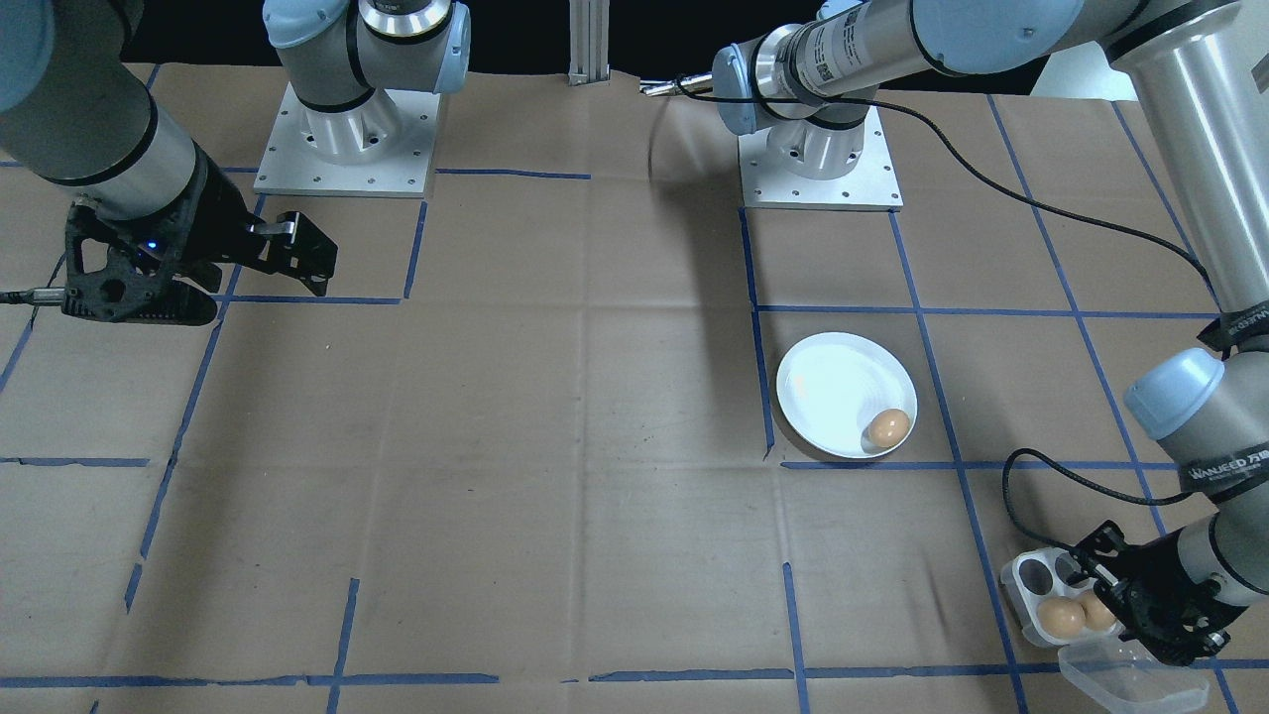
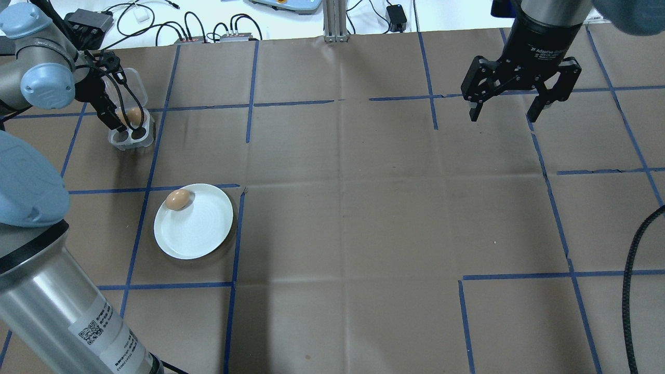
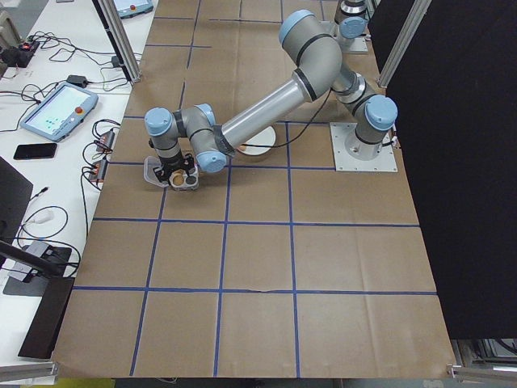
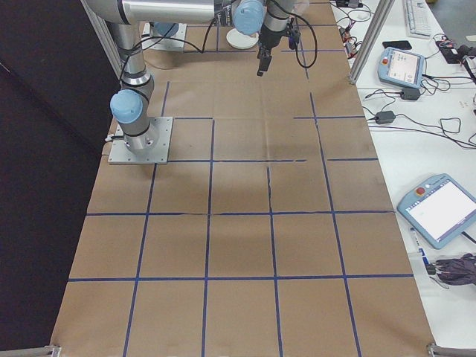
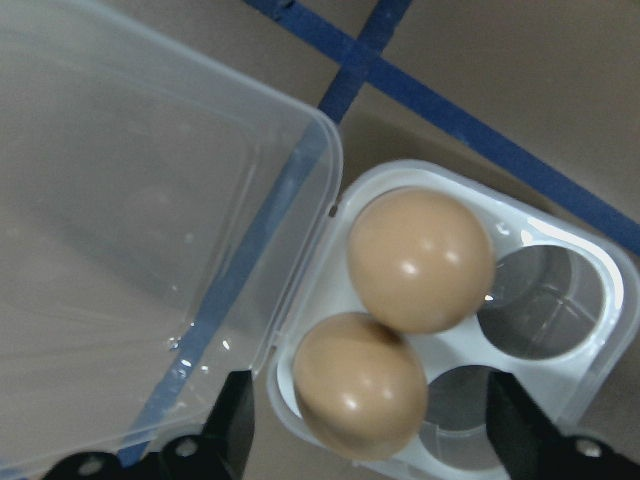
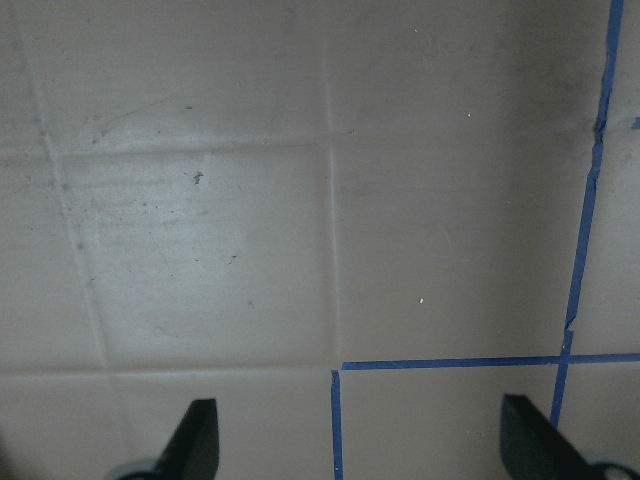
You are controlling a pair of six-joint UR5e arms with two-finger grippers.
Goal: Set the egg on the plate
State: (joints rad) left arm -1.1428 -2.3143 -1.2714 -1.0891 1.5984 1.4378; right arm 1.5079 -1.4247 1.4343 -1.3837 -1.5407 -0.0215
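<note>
The white plate (image 2: 202, 231) lies left of centre in the overhead view with one brown egg (image 2: 178, 199) at its far rim; in the front view the plate (image 1: 828, 382) and that egg (image 1: 887, 427) are right of centre. A clear egg tray (image 1: 1031, 578) beyond it has two eggs (image 5: 421, 260) (image 5: 360, 385) and two bare holes. My left gripper (image 5: 372, 440) hangs open just over the tray, its fingers (image 5: 235, 420) on either side of the nearer egg, not touching it. My right gripper (image 2: 504, 115) is open and holds nothing, above bare table far right.
The tray's clear lid (image 5: 130, 230) lies folded open beside it. Blue tape lines (image 2: 236, 234) grid the brown table cover. Both arm bases (image 1: 347, 149) are bolted at the robot's edge. Cables and pendants (image 4: 439, 208) sit on the side benches.
</note>
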